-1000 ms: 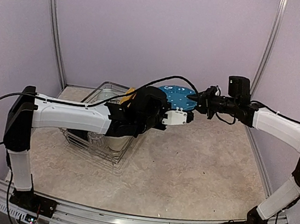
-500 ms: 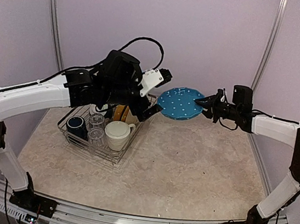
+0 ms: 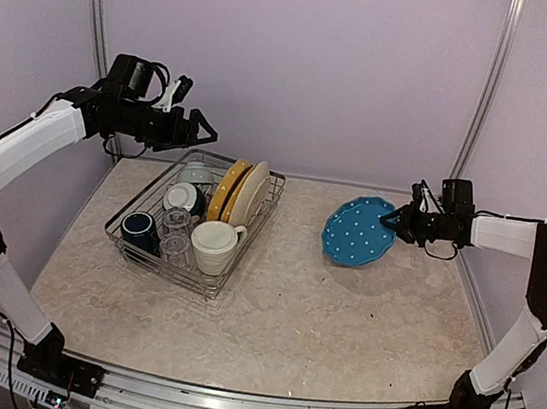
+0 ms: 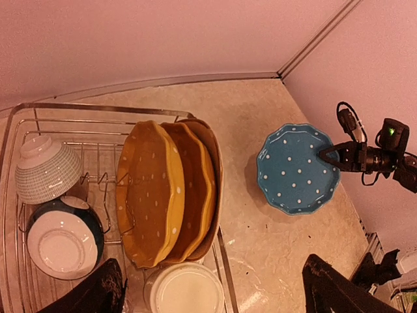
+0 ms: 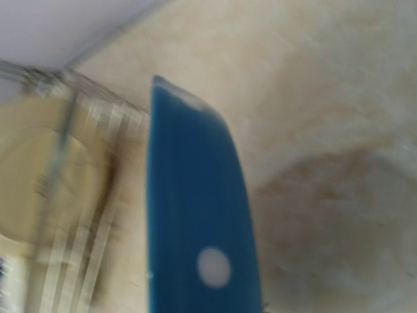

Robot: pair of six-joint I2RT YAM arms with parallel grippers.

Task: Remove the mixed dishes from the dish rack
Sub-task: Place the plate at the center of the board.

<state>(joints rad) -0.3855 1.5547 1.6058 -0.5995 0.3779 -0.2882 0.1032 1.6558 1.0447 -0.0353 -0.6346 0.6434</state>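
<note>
the right gripper (image 3: pixel 393 220) pinches the rim of the blue plate (image 3: pixel 355 234), which is tilted near the right edge of the worktop (image 3: pixel 338 324) and not yet laid flat. the left gripper (image 3: pixel 206 130) hangs spread and empty over the far edge of the rack (image 3: pixel 254 230). yellow plates (image 3: pixel 230 191), mugs (image 3: pixel 213 247), glasses (image 3: pixel 177 220) and bowls (image 3: pixel 185 197) wait inside.

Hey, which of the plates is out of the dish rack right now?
The blue white-dotted plate, gripped at its rim by the right gripper, right of the dish rack. The yellow plates stand on edge inside it.
</note>
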